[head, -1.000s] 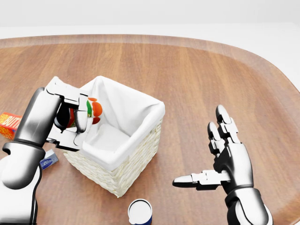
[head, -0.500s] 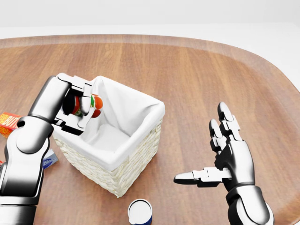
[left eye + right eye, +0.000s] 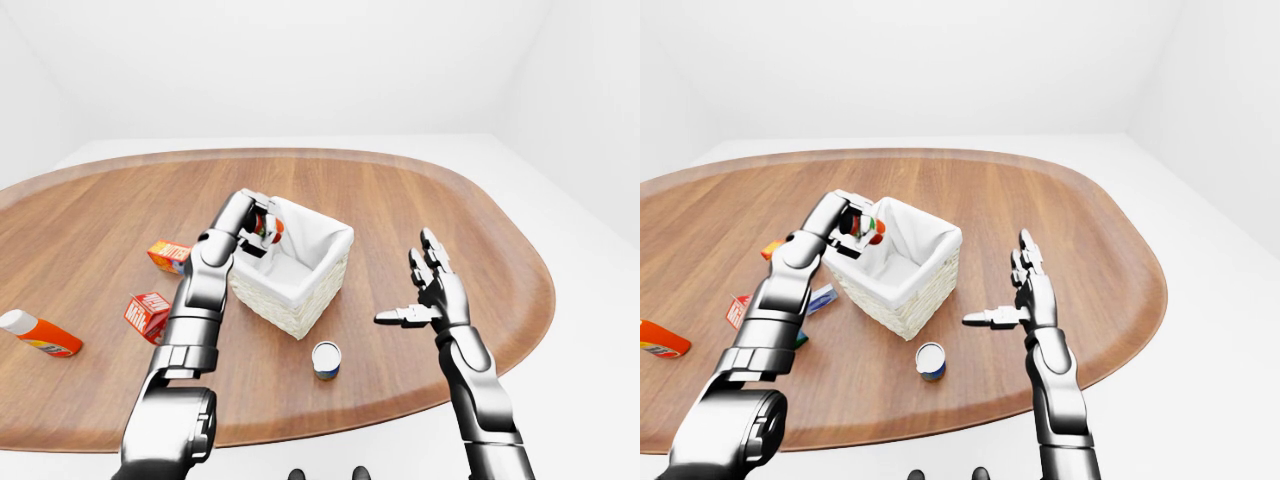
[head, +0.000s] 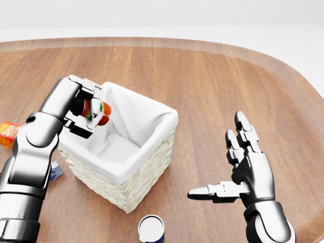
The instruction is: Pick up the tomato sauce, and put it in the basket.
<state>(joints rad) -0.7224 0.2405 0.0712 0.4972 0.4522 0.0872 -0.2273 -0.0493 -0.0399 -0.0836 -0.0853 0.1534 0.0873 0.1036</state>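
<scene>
You've got the tomato sauce clamped in the left hand, fingers wrapped round its middle, and it's sitting right over the left rim of the basket in the head view, above the white liner and not yet down inside. It looks like a small rigid can, so my guess is it's light-ish, stiff, and won't crush, but the smooth label side is probably slippery against those metal fingers. Gripping it round the body like you are seems the sensible spot; the ends would give you less to squeeze. The basket looks like light wicker with soft cloth lining, so I'd bet it shifts if you bump the rim. Your right hand is hanging off to the right with fingers spread, holding nothing, well apart from the basket. There's a blue can just below the basket too.
</scene>
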